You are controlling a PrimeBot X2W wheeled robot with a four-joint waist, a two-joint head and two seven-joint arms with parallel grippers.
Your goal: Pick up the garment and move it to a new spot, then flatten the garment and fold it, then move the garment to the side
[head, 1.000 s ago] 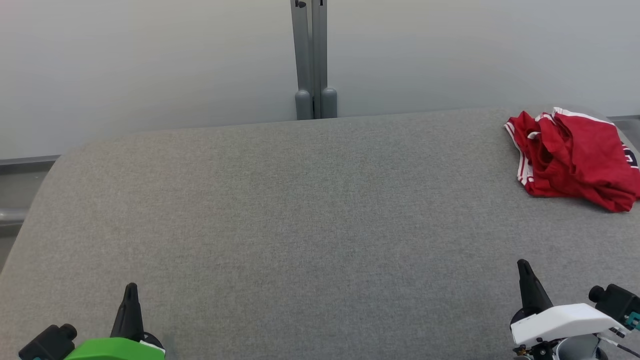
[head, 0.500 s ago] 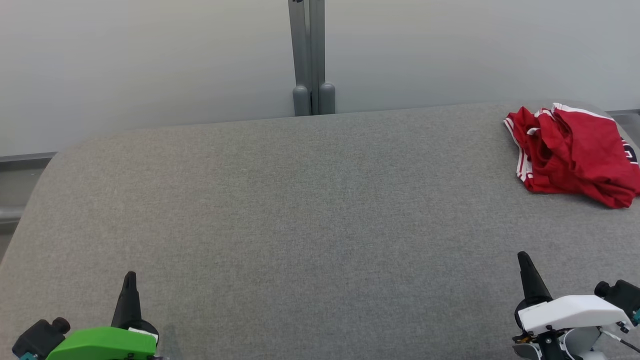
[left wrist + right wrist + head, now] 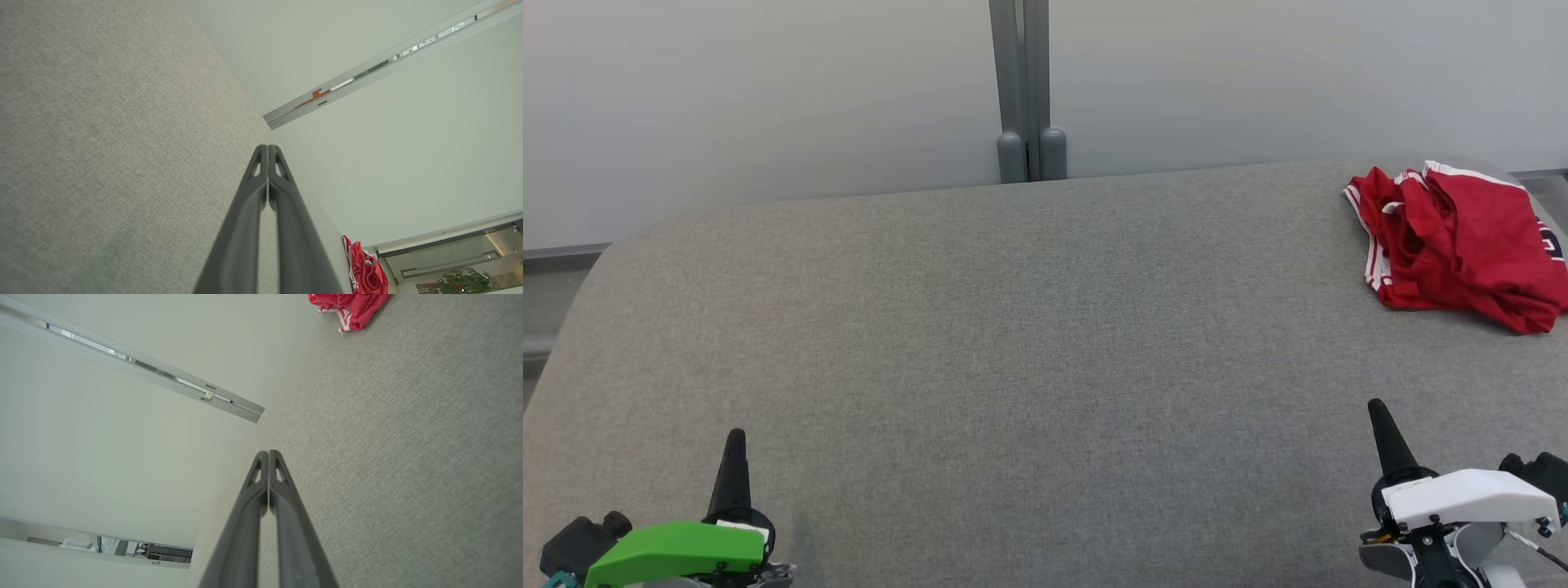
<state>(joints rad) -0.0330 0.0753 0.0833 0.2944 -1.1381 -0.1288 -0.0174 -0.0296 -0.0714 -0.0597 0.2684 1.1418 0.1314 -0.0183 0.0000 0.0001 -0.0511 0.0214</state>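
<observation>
Two grippers sit at the near edge of the bench, the left gripper at the near left and the right gripper at the near right. Each has its jaws pressed together and holds nothing, and both wrist views show the dark fingers meeting at the tips.

The garment, red with white trim, lies in a rumpled heap at the far right corner of the bench. It is well apart from both grippers and nearer the right one. It is bunched, with loose folds and an edge turned over, rather than lying as a flat, neat packet.

That fits two stages: a heap yet to be carried to the middle, or a roughly folded piece put aside at the end. I judge that the pictures do not settle which.

Should any grip on it be called for, the jaws would need to part before they reach the cloth. They should take a hem or corner rather than the top of the heap, since soft layers slide and drag.
</observation>
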